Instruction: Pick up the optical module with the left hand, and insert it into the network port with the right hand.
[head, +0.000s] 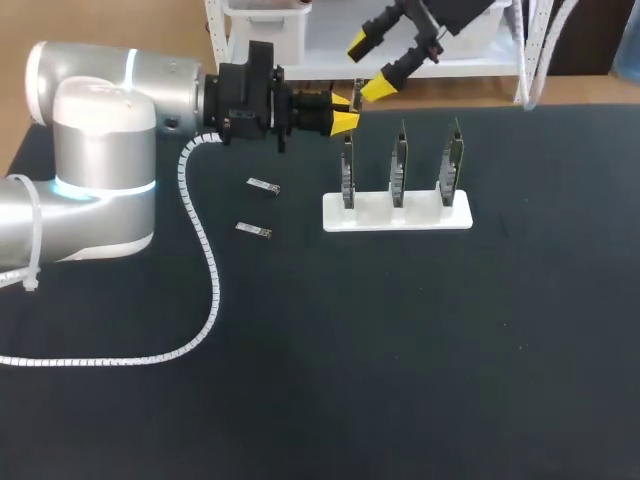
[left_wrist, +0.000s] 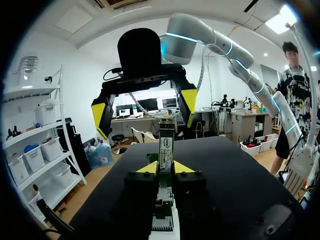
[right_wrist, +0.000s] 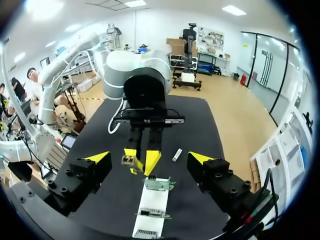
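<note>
My left gripper (head: 346, 112) hangs above the table's back edge, just behind the leftmost card of the white stand (head: 397, 212), and is shut on a small metal optical module (head: 357, 90). In the left wrist view the module (left_wrist: 166, 147) stands upright between the yellow tips of the left gripper (left_wrist: 165, 167). My right gripper (head: 368, 66) is open wide right behind it, its fingers on either side of the module without touching. In the right wrist view the right gripper (right_wrist: 150, 159) faces the left gripper (right_wrist: 141, 159) and the held module (right_wrist: 128, 160).
The stand carries three upright network cards (head: 398, 165). Two spare modules (head: 263, 185) (head: 254, 230) lie on the black mat left of the stand. A white coiled cable (head: 205, 260) trails over the mat's left side.
</note>
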